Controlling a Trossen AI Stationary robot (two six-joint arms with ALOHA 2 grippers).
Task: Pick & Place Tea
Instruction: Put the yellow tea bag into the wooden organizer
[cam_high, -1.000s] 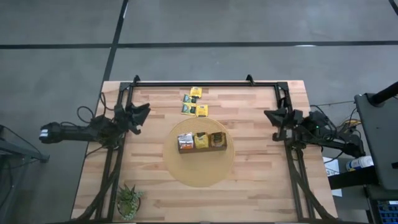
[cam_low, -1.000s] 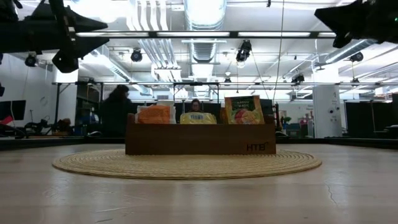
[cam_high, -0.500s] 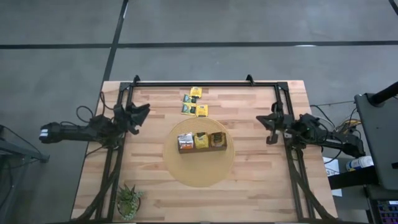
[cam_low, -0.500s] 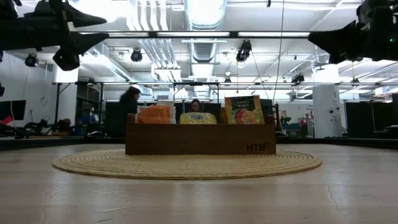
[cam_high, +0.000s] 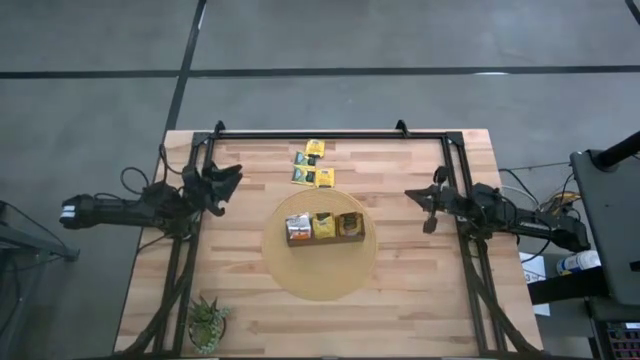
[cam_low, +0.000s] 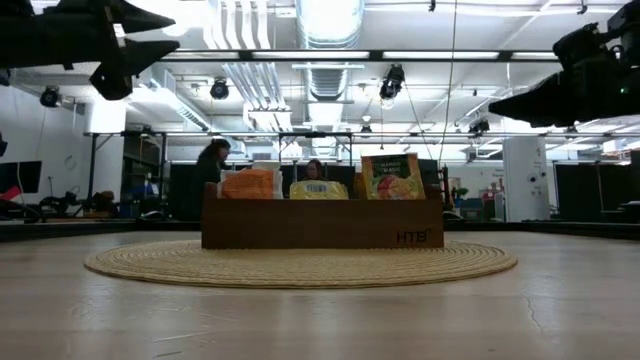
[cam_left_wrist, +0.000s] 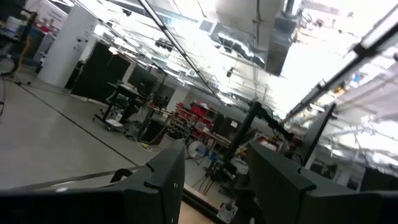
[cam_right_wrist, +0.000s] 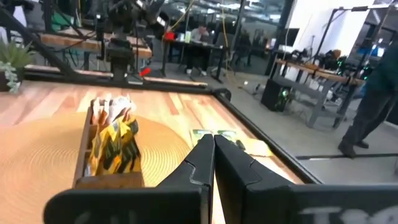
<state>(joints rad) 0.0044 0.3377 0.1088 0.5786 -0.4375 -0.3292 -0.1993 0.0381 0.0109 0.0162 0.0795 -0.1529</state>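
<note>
Several small tea sachets (cam_high: 312, 165) lie flat on the wood at the table's far middle; they also show in the right wrist view (cam_right_wrist: 219, 134). More sachets stand upright in the brown compartmented box (cam_high: 323, 227), which sits on a round woven mat (cam_high: 320, 268). The low view shows their tops (cam_low: 392, 176) above the box wall (cam_low: 322, 224). My left gripper (cam_high: 230, 178) hovers open at the table's left side, raised and pointing up into the room (cam_left_wrist: 214, 180). My right gripper (cam_high: 416, 199) hovers shut at the right, pointing level toward the box (cam_right_wrist: 211, 163). Neither holds anything.
A small potted plant (cam_high: 207, 320) stands at the near left corner. A black frame rail (cam_high: 330, 133) runs along the far edge, with arm struts down both sides. Bare wood lies around the mat. People show in the room beyond (cam_low: 210, 160).
My right gripper has come down and moved toward the table's middle, tipping from a raised slant to level. It has stayed shut. The box and the sachets have not moved.
</note>
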